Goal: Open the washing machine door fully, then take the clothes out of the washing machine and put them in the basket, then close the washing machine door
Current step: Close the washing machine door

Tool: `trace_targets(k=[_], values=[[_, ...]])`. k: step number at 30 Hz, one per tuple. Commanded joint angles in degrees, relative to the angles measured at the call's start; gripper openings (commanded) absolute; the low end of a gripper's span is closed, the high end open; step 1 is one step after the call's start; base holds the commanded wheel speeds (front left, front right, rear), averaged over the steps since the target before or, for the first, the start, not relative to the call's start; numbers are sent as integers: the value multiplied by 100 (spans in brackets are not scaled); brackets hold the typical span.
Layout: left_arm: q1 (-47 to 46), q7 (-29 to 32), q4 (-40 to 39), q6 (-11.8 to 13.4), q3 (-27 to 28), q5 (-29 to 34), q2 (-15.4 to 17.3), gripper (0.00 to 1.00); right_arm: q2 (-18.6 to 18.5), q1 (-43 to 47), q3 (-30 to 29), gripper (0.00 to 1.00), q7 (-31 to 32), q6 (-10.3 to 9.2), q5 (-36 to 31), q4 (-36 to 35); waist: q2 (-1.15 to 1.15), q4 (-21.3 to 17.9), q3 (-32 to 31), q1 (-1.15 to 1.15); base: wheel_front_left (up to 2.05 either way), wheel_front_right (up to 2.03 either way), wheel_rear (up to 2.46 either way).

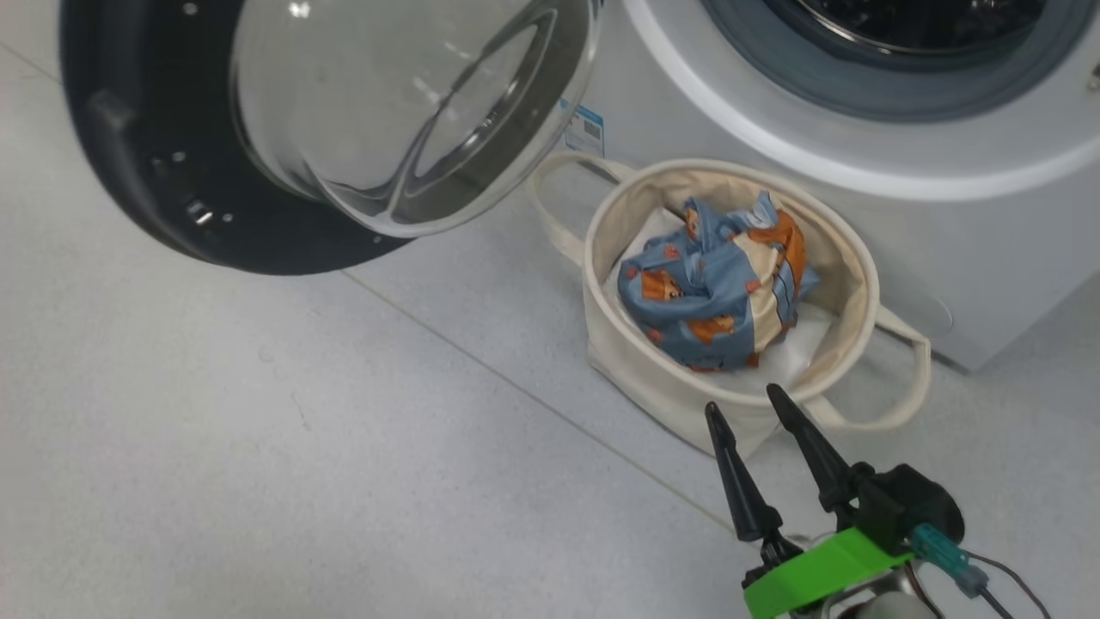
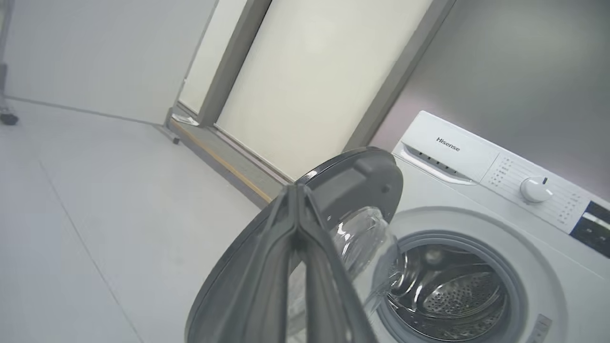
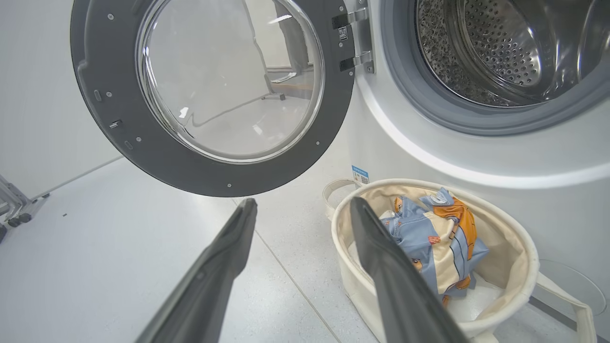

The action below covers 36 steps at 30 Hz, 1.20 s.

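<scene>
Nearest to me, the right end effector (image 1: 742,400) is hovering low at five o'clock in the head view. Its two dark fingers are standing apart, released, and gripping nothing. A green bracket (image 1: 816,572) is sitting just behind those fingers. Their tips are pointing toward twelve o'clock, just short of the near rim of the basket (image 1: 653,395).

The basket is resting on the pale tiled floor (image 1: 258,430), with one loop handle sticking out at four o'clock and the other at ten o'clock. The clothes (image 1: 713,292) are lying bunched inside it, blue cloth with orange bears, on top of a white sheet (image 1: 808,344). In the right wrist view the same end effector (image 3: 303,201) is framing the floor, with the basket (image 3: 529,257) and the clothes (image 3: 438,238) lying at four o'clock.

Behind the basket, the washing machine (image 1: 945,258) is standing with its mouth uncovered and its steel drum (image 3: 500,47) showing at one o'clock. A blue sticker (image 1: 584,129) is showing on its front.

The washing machine door (image 1: 137,172) is hanging wide open at ten o'clock, its glass bulge facing me.

In the left wrist view the left end effector (image 2: 296,188) is clenched, its fingers meeting at the tips with nothing between them. It is pointing at the door's rim (image 2: 362,181); whether it is touching, I cannot tell. The dial (image 2: 534,189) is sitting at three o'clock.
</scene>
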Motion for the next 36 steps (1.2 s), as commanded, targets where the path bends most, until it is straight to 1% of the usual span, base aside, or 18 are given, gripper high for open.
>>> trace_targets(k=[1,4,7,9,12,16,18,19,22,27,29,31,36], values=[[-363,161,5,-31,370,-325,420,0,-52,-161,90,100,-70,1,-51,-176,0,-75,146,0,0,0,0],[-821,587,495,-32,584,-1209,831,0,-180,-207,26,100,-70,1,-129,-233,0,-151,328,0,0,0,0],[-1271,861,1094,-32,760,-1734,1092,0,-265,-258,-20,100,-70,1,-163,-293,0,-260,488,0,0,0,0],[-1547,985,1454,-32,813,-1909,1248,0,-311,-290,-10,100,-70,1,-183,-335,0,-345,592,0,0,0,0],[-1946,1006,1970,-32,894,-2033,1416,0,-370,-341,-3,100,-70,1,-207,-382,0,-486,747,0,0,0,0],[-2471,1113,2525,-8,847,-2207,1479,0,-423,-400,-38,100,-70,1,-235,-430,0,-634,962,0,0,0,0],[-2639,1252,2759,56,732,-2191,1571,0,-452,-444,-21,100,-70,1,-249,-454,0,-722,1066,0,0,0,0],[-2639,1252,2759,56,732,-2191,1571,0,-452,-444,-21,100,-70,1,-249,-454,0,-722,1066,0,0,0,0],[-2894,1290,3117,226,732,-2159,1769,0,-490,-542,-2,100,-70,1,-282,-506,0,-882,1235,0,0,0,0],[-3235,1675,3497,470,684,-2357,1885,0,-517,-606,-70,100,-70,1,-302,-580,0,-1099,1378,0,0,0,0],[-3348,1804,3608,619,674,-2437,1893,0,-527,-586,-110,100,-70,1,-308,-584,0,-1151,1394,0,0,0,0],[-3456,1959,3669,728,648,-2552,1819,0,-538,-552,-154,100,-70,1,-317,-584,0,-1162,1392,0,0,0,0],[-3522,2668,3626,953,431,-2810,1671,0,-547,-553,-120,100,-70,1,-340,-619,0,-1176,1383,0,0,0,0]])
